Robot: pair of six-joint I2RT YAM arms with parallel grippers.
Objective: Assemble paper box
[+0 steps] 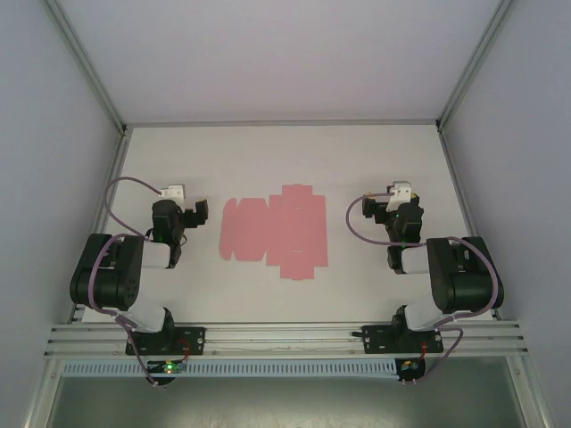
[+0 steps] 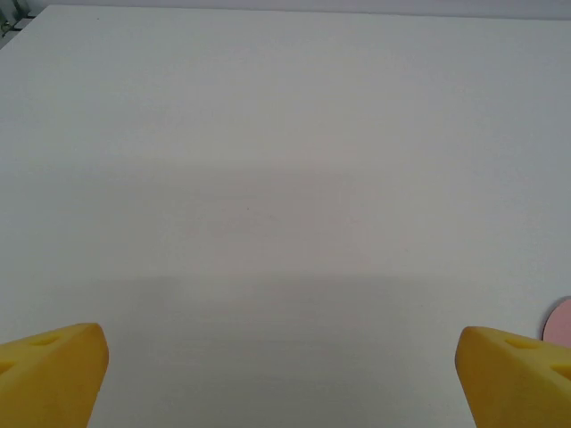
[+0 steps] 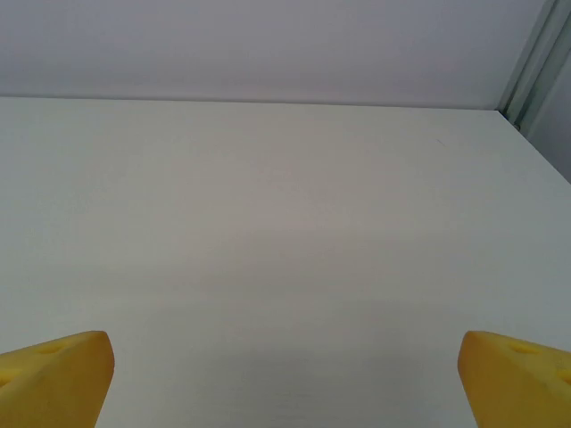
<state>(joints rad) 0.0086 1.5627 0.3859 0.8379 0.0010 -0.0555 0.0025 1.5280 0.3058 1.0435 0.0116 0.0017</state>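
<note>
The paper box (image 1: 273, 232) lies as a flat pink die-cut sheet with flaps and tabs in the middle of the white table, between the two arms. A small pink edge of the paper box (image 2: 560, 321) peeks in at the right border of the left wrist view. My left gripper (image 1: 189, 214) stands open just left of the sheet, apart from it, its yellow fingertips (image 2: 53, 370) wide apart over bare table. My right gripper (image 1: 391, 207) stands open to the right of the sheet, its yellow fingertips (image 3: 53, 374) wide apart with nothing between them.
The white table (image 1: 285, 160) is enclosed by pale walls and metal frame posts (image 1: 459, 89) at the back corners. An aluminium rail (image 1: 285, 337) runs along the near edge, carrying both arm bases.
</note>
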